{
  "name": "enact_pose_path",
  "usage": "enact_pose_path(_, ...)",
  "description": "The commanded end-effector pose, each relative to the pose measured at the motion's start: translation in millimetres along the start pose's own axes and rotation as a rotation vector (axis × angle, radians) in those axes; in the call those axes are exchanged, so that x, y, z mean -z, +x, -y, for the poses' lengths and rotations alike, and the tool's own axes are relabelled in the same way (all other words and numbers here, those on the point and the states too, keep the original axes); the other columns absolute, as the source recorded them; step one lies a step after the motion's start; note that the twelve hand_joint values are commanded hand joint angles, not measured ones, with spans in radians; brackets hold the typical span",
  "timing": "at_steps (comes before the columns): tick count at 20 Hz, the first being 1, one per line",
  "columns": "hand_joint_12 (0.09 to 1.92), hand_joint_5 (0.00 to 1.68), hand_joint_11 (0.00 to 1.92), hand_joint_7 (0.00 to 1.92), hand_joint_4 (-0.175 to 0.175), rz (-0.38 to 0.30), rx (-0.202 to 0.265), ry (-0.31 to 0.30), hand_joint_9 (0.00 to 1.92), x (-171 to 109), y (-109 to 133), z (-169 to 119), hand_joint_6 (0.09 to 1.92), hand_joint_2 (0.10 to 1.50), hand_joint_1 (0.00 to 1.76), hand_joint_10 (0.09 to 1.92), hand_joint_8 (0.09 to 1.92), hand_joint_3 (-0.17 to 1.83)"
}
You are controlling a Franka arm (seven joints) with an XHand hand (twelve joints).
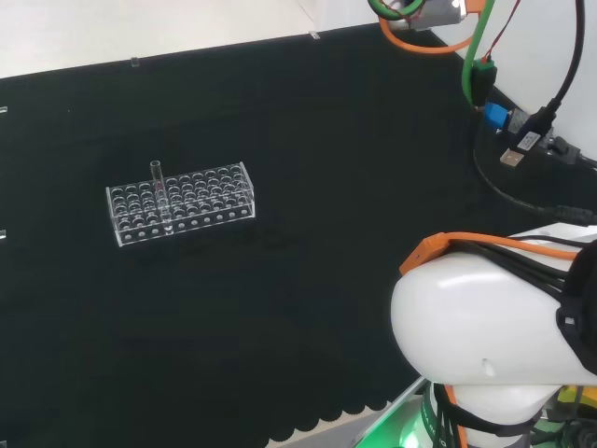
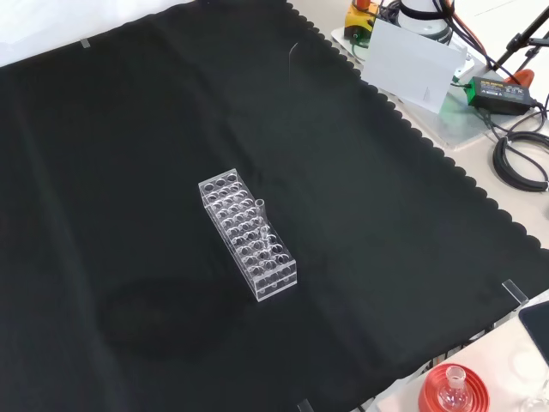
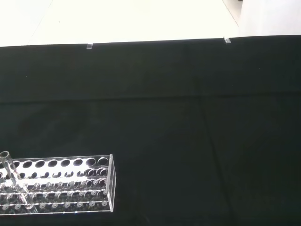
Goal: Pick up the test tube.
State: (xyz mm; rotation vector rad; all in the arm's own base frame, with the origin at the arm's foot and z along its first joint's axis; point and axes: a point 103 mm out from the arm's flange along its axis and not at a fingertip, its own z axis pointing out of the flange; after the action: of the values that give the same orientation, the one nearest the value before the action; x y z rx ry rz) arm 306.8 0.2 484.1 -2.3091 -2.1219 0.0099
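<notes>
While I watched the head view, the clear test tube rack (image 1: 181,203) sat on the black cloth (image 1: 308,140) toward the left, long side running across the view, well apart from the arm's white link (image 1: 476,327) at lower right. One clear test tube (image 1: 159,192) stood upright in the rack, near its left end, its open mouth rising above the top plate. From the front view I noted the same rack (image 2: 250,234) near the middle of the cloth (image 2: 129,129), set on a diagonal, with the test tube (image 2: 261,210) standing in a hole along the rack's right edge, about midway down its length. Orange and green cables (image 1: 471,42) hung at the head view's top right. A red ribbed ring stand (image 2: 453,390) carrying a small glass flask (image 2: 452,384) sat off the cloth at the front view's bottom right corner. Through the wrist view I saw the rack's end (image 3: 61,183) and the tube (image 3: 14,179), leaning in the frame, with bare cloth (image 3: 188,117) beyond. I could not tell how the hand was set, open or closed, nor whether it held anything. The tube was still seated in the rack.
</notes>
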Motion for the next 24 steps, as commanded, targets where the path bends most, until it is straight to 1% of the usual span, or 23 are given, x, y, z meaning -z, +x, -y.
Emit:
enact_pose_path(1,1.47,0.21,0.11,0.29,-0.06,0.004,0.002,-0.008,0.31,0,0,0,0.38,0.7,0.76,0.9,0.83,0.62)
enact_pose_path(3,1.54,0.23,0.07,0.27,-0.06,-0.006,0.005,-0.01,0.28,2,-5,0,0.3,0.72,0.75,0.94,0.86,0.59)
enact_pose_path(5,1.56,0.25,0.06,0.26,-0.06,0.007,0.005,-0.006,0.28,0,0,-5,0.26,0.73,0.75,0.95,0.87,0.58)
enact_pose_path(9,1.56,0.25,0.06,0.26,-0.06,0.008,0.011,-0.004,0.28,0,1,-7,0.25,0.73,0.75,0.95,0.88,0.57)
enact_pose_path(12,1.56,0.26,0.06,0.26,-0.06,-0.012,0.016,-0.006,0.28,0,-1,-9,0.24,0.73,0.75,0.95,0.88,0.57)
enact_pose_path(15,1.56,0.26,0.05,0.26,-0.06,-0.017,0.061,-0.001,0.27,-2,-2,-17,0.23,0.73,0.75,0.95,0.88,0.57)
enact_pose_path(17,1.56,0.26,0.05,0.26,-0.06,-0.036,0.07,-0.012,0.27,-1,-7,-21,0.23,0.73,0.75,0.95,0.88,0.57)
enact_pose_path(20,1.56,0.26,0.05,0.26,-0.06,-0.105,0.084,-0.032,0.27,0,-15,-26,0.23,0.73,0.75,0.95,0.88,0.57)
enact_pose_path(22,1.56,0.26,0.05,0.26,-0.059,-0.129,0.102,-0.031,0.27,-1,-14,-33,0.22,0.73,0.75,0.95,0.88,0.57)
enact_pose_path(24,1.56,0.26,0.05,0.25,-0.059,-0.139,0.118,-0.026,0.27,-4,-9,-42,0.22,0.73,0.75,0.95,0.87,0.57)
